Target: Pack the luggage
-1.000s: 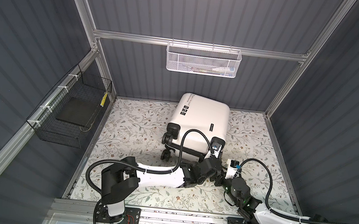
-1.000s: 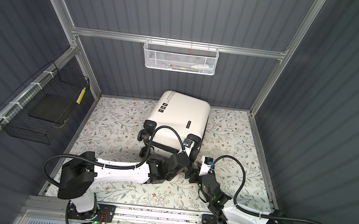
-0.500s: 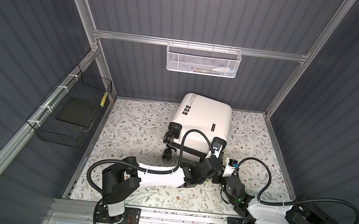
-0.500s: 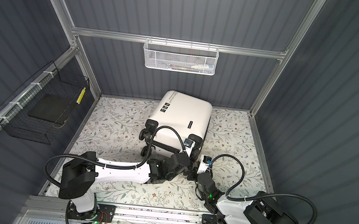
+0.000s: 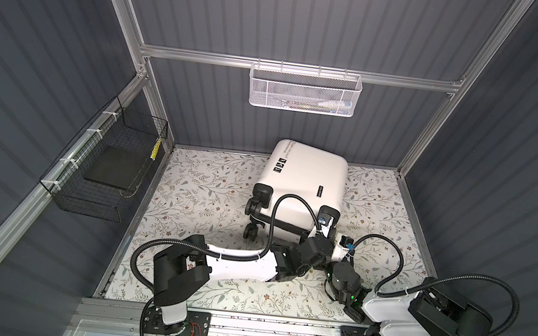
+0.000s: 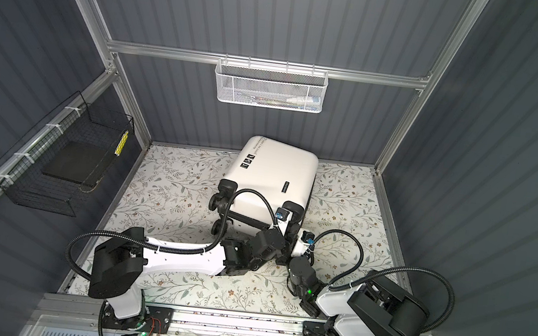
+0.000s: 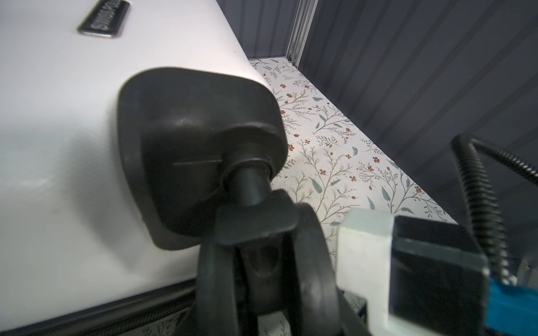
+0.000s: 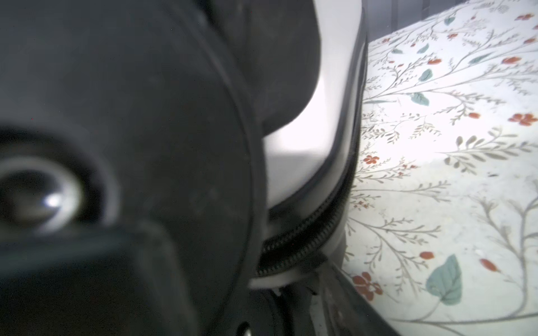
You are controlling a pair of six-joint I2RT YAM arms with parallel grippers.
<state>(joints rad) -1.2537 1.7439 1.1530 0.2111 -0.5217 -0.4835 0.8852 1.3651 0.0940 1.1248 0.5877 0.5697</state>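
Floral-papered floor, grey slatted walls. Left: black wire basket, dark flat item inside. Centre: luggage lying shut, wheel end frontward. By its near-right wheel: left gripper, right gripper; widths hidden, cannot tell. Judged: opening pending, nothing packed.

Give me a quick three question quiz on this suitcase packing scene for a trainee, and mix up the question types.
1. True or false: the white suitcase lies closed on the floral mat.
2. The white mesh basket hangs from: A) the back rail, B) the left wall, C) the suitcase handle.
3. Which container holds the flat dark pad?
Key: 1 true; 2 A; 3 the black wire basket.
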